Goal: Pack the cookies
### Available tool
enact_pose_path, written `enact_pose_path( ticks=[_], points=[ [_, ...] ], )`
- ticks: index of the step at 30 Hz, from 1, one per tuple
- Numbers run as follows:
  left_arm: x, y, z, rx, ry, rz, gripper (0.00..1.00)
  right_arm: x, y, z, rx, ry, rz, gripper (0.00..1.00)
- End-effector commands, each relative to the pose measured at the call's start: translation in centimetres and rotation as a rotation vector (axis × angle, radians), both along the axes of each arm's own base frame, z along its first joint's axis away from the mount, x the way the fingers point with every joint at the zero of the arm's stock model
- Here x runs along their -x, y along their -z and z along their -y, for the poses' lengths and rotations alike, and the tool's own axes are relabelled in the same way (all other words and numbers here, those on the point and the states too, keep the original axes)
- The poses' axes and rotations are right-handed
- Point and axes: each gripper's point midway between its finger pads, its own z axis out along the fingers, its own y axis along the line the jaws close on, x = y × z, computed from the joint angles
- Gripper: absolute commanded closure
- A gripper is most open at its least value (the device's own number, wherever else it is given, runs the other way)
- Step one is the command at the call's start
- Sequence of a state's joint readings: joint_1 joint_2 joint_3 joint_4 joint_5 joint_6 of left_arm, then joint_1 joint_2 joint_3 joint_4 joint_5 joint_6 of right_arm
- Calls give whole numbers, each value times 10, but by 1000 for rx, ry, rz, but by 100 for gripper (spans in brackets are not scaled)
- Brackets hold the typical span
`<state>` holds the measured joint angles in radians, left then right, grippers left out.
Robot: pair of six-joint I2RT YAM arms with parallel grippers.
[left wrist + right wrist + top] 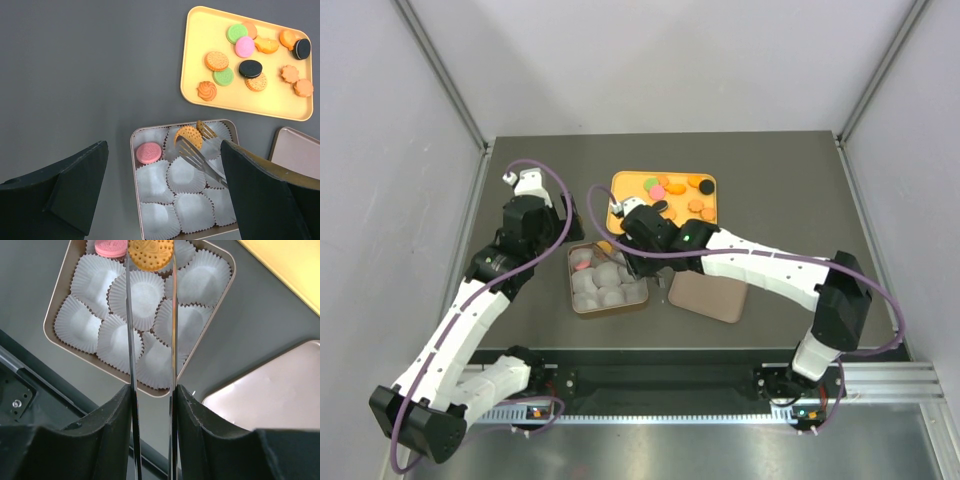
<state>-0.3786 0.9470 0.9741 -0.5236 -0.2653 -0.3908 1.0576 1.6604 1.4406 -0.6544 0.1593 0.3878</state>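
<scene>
Dark grey surface (780, 180), pale walls (380, 120). Right hand (152, 395) grips tongs (131, 340) pinching orange cookie (150, 252) over tin (132, 190); left hand (164, 150) wide open.

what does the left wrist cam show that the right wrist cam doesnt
Only left wrist: the loose cookies on the yellow tray, and the open left hand. Only right wrist: the right hand clamped on the tongs. Both: the tin of paper cups, the pink cookie in it, and the orange cookie pinched by the tongs.
</scene>
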Motion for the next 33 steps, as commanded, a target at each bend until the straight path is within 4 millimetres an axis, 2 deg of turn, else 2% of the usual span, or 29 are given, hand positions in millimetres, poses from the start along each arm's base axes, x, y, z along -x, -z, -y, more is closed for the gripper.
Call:
enact_pose_path(
  ticks=[1, 18, 33],
  points=[
    [-5, -14, 0, 17, 1, 59, 1, -3, -20, -21, -66, -11, 34, 67],
    [-5, -13, -2, 19, 1, 58, 1, -4, -7, -21, -37, -12, 22, 64],
    [-4, -14, -2, 22, 3, 62, 1, -8, -4, -24, -29, 1, 26, 63]
  ],
)
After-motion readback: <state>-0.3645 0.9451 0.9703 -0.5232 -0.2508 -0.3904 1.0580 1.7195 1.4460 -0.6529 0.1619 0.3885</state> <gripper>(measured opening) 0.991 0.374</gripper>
